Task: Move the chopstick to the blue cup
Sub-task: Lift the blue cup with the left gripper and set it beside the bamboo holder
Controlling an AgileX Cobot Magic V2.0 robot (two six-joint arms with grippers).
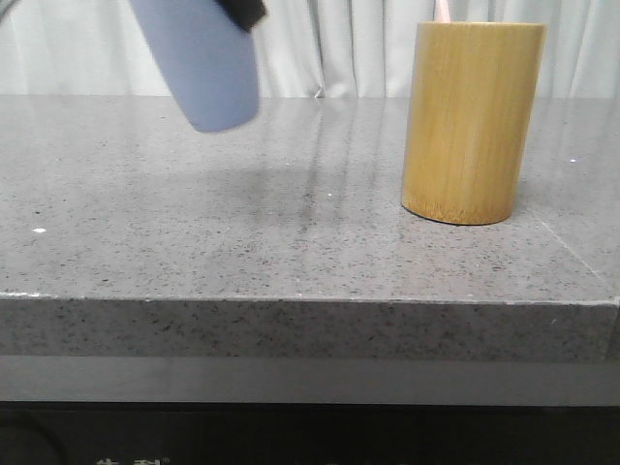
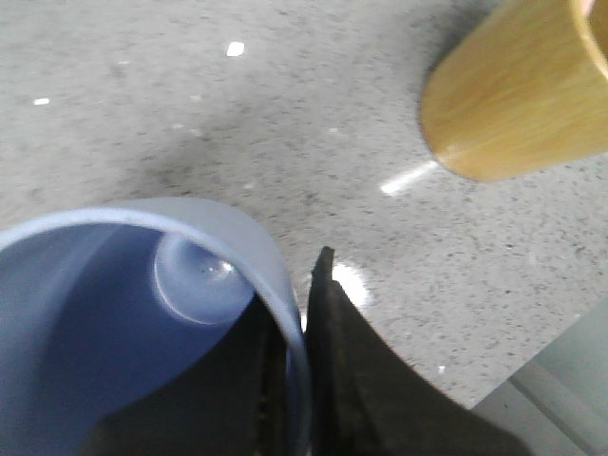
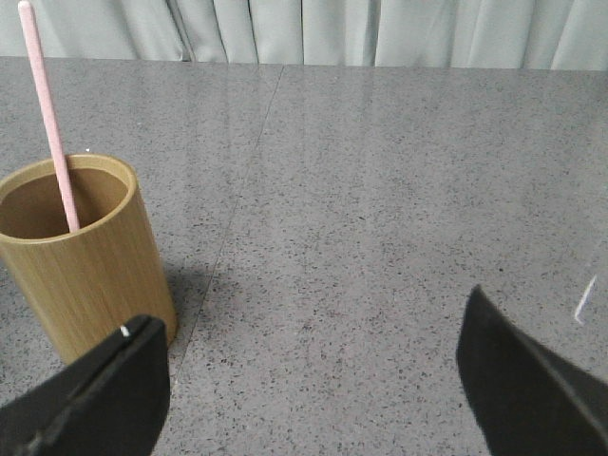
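Note:
The blue cup (image 1: 203,63) hangs tilted above the table at the upper left of the front view. My left gripper (image 2: 296,313) is shut on its rim, one finger inside and one outside; the cup's inside (image 2: 114,313) is empty. A pale pink chopstick (image 3: 49,119) stands in the bamboo cylinder (image 3: 81,256); only its tip (image 1: 442,10) shows in the front view above the cylinder (image 1: 470,121). My right gripper (image 3: 313,375) is open and empty, low over the table beside the cylinder. It does not show in the front view.
The grey speckled stone table (image 1: 291,232) has its front edge close to the camera. A white curtain (image 1: 339,48) hangs behind the table. The bamboo cylinder also shows in the left wrist view (image 2: 518,95), apart from the cup.

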